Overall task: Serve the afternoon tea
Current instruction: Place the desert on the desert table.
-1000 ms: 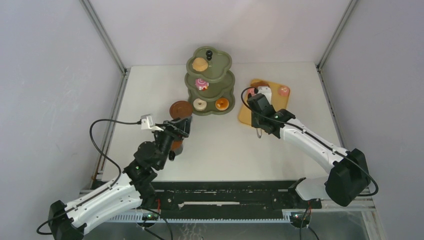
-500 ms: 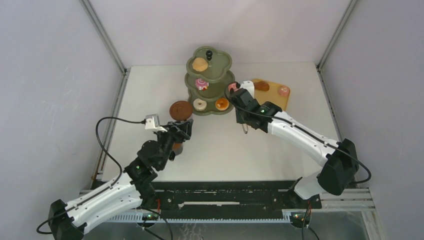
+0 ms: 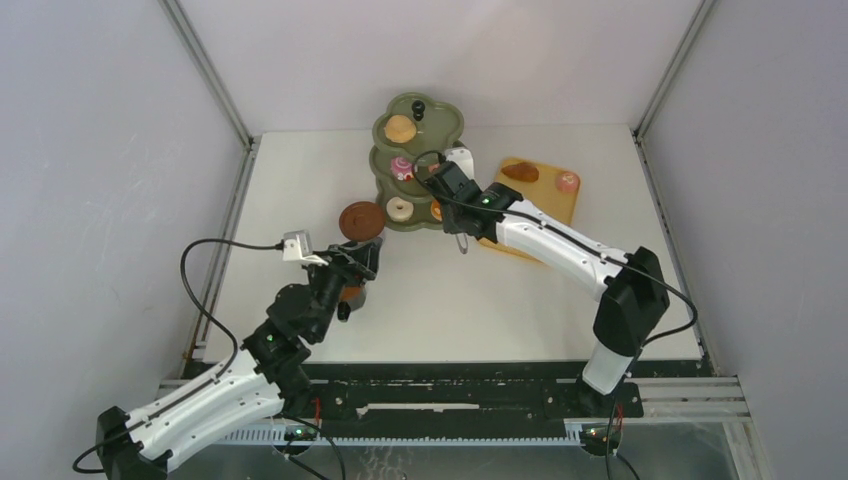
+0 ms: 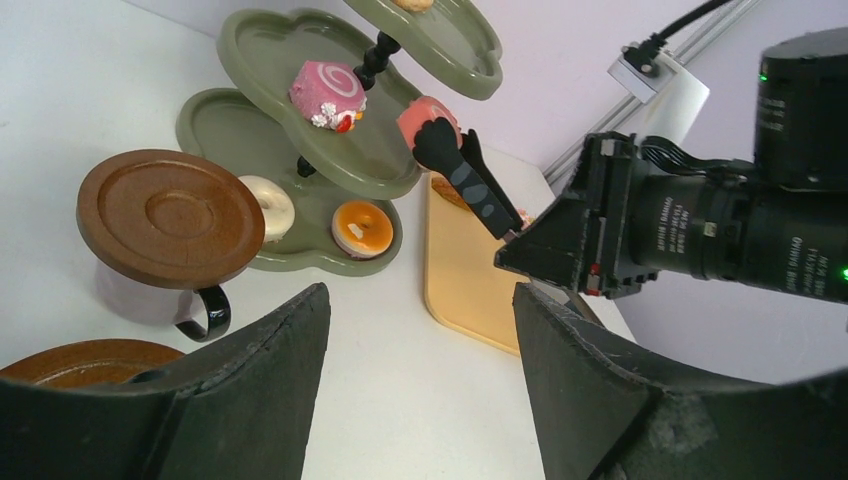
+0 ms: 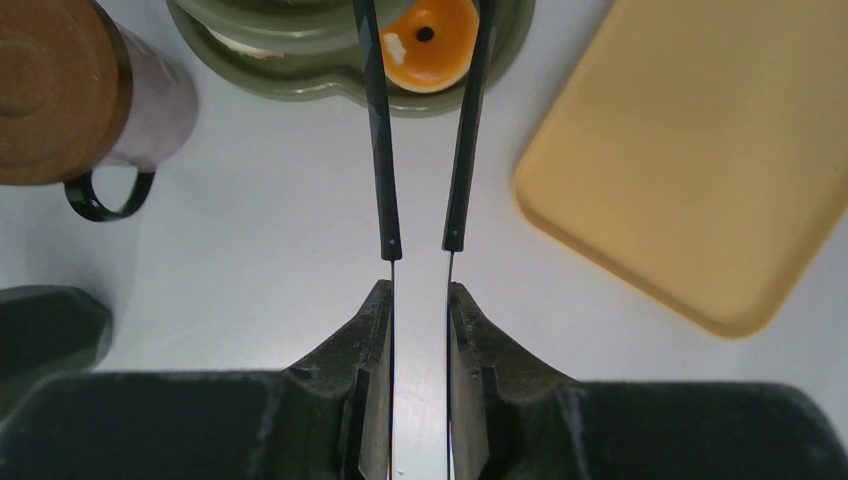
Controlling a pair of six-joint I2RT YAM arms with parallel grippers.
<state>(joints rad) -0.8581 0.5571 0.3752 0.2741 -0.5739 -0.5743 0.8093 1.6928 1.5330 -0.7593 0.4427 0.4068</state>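
Note:
The olive-green three-tier stand [image 3: 440, 117] holds a brown bun [image 3: 400, 127] on top, a pink swirl cake [image 3: 402, 167] in the middle, and a white donut [image 3: 399, 208] and an orange donut [image 5: 432, 40] at the bottom. My right gripper [image 3: 452, 198] is shut on the black tongs [image 5: 382, 150]. In the left wrist view the tongs [image 4: 475, 185] grip a pink cake [image 4: 425, 112] at the middle tier's right edge. My left gripper [image 3: 355, 262] is open and empty, beside a cup covered by a brown saucer [image 3: 361, 218].
The orange-yellow tray [image 3: 545, 205] lies right of the stand with a brown bun [image 3: 520, 172] and a pink cake [image 3: 568, 181] on it. A brown saucer [image 4: 90, 360] sits under my left gripper. Metal frame posts stand at the table's back corners.
My right arm has carried the tongs with the pink cake left from the tray to the stand's middle tier. My left arm has barely moved.

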